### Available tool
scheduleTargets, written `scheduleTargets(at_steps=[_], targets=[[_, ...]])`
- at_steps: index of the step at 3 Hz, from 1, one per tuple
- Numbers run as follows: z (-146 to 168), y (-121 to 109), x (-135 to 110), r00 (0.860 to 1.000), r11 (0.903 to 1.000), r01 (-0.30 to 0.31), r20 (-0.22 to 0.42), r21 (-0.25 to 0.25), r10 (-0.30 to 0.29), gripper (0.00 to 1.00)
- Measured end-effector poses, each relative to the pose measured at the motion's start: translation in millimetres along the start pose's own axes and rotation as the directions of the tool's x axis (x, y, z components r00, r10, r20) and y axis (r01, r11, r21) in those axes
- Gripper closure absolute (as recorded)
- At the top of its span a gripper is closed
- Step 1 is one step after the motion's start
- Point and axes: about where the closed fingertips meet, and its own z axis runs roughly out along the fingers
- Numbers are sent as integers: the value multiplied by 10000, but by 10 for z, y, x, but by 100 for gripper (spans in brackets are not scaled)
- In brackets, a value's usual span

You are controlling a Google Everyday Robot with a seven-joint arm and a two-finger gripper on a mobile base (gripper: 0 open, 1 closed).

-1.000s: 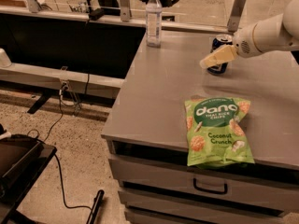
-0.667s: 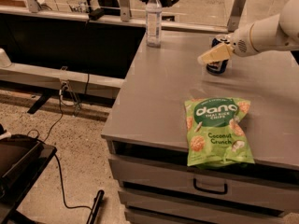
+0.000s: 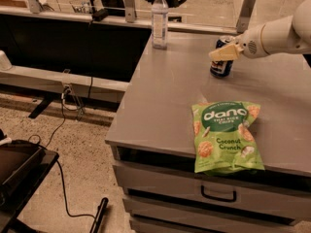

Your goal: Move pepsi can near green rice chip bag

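Gripper [image 3: 226, 53]: cream-coloured, at the upper part of the pepsi can [image 3: 221, 69], covering the can's top half from the camera side
Grip state: cannot tell how far open, cannot tell whether holding the can or only against it
Arm [image 3: 278, 35]: white, enters from the frame's 3 o'clock edge, runs roughly level toward 9 o'clock, ends at the can
Pepsi can: upright, dark blue with a bit of silver rim showing above the gripper, at the far right part of the cabinet top [image 3: 165, 96]; base appears to be on the surface, contact not fully clear
Green rice chip bag [image 3: 227, 137]: lying flat, print up, white "dang" lettering and "Coconut Crunch" readable, at the near edge of the top; lower end hangs slightly over the front lip
Can vs bag: can at 12 o'clock of the bag, well apart, bare grey surface between
Water bottle [image 3: 159, 19]: clear, white cap, upright at the far left corner of the top, about 10 o'clock of the can, apart from it
Cabinet: grey, drawers below the top, dark drawer handle [image 3: 218, 194] just under the bag
Floor [image 3: 29, 125]: speckled, at 9 o'clock of the cabinet
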Motion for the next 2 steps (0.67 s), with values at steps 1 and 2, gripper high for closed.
scheduleTargets(at_steps=[1, 2], targets=[[-9, -32, 37, 9999, 9998, -150, -19, -158, 150, 88], [-93, -22, 60, 9998, 9983, -196, 39, -549, 198, 100]])
